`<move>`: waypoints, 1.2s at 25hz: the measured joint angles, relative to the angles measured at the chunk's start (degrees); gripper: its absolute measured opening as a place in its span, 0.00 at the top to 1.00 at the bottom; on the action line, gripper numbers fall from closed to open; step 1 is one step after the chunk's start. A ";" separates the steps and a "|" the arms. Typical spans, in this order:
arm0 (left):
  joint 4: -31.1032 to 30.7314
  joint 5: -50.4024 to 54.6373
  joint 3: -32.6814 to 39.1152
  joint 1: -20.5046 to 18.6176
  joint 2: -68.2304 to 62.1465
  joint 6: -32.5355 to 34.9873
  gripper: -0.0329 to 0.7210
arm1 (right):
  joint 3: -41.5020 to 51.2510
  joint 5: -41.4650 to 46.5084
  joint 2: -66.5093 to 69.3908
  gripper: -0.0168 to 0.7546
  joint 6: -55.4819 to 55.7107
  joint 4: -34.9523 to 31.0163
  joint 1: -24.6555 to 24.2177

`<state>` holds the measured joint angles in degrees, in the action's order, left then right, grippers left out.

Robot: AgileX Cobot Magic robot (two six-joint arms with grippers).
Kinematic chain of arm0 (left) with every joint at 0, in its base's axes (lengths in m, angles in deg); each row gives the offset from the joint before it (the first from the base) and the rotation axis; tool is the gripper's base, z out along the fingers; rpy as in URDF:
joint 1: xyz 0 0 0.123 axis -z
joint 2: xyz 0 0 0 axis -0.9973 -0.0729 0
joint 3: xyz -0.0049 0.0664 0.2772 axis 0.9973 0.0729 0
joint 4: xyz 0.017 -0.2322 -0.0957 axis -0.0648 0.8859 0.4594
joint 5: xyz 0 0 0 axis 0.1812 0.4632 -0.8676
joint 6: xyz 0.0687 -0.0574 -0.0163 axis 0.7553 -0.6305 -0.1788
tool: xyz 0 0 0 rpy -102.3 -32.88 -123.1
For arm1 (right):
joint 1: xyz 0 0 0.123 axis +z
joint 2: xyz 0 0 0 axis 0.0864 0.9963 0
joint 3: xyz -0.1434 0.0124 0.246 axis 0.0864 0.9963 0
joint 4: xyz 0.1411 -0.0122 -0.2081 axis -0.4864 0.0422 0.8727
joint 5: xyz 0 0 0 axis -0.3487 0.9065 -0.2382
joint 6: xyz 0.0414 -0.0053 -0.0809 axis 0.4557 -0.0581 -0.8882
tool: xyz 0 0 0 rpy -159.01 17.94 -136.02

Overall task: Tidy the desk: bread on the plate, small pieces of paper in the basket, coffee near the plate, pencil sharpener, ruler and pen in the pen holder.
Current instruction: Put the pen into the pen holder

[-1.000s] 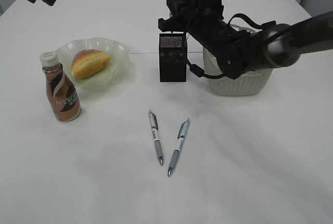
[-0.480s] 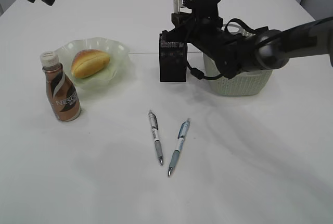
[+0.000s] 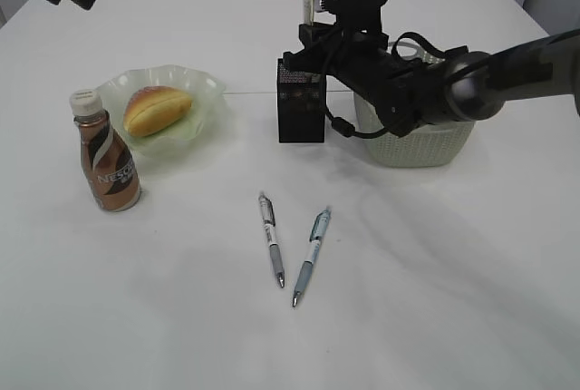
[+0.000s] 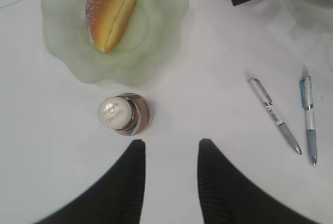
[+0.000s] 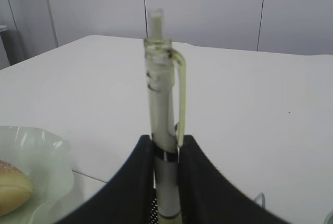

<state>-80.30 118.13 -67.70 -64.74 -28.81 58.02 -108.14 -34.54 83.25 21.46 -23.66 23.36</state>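
Exterior view: right gripper (image 3: 313,27) over the pen holder (image 3: 300,100), jaws pinching a pen (image 5: 162,146) upright; left gripper (image 4: 169,153) spread, empty, high above the desk; two pens (image 3: 272,238) loose on desk (image 3: 435,299)

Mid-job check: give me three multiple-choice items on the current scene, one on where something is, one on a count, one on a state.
1. Where is the bread?
A. on the plate
B. in the basket
C. on the desk beside the pens

2. How many pens lie loose on the desk?
A. one
B. two
C. four

3. What is the right gripper doing?
A. hanging open over the coffee
B. gripping an upright pen over the pen holder
C. holding the bread

Answers: 1 A, the bun sits in the green wavy dish. 2 B, a grey pen and a blue pen lie side by side. 3 B, the right wrist view shows the fingers closed around the pen barrel.
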 joint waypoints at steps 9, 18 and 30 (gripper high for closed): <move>-0.03 0.00 0.00 0.00 0.00 0.00 0.63 | -0.22 2.31 0.00 0.61 6.61 8.85 0.00; -0.03 0.00 0.00 0.00 0.00 0.00 0.63 | -2.30 7.68 0.00 0.54 10.17 11.55 0.00; -2.08 0.00 0.00 0.00 0.00 0.00 0.64 | -2.70 20.78 -11.78 0.54 12.21 11.55 0.00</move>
<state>-82.38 118.13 -67.70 -64.74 -28.81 58.02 -110.84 -13.76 71.47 33.67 -12.11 23.36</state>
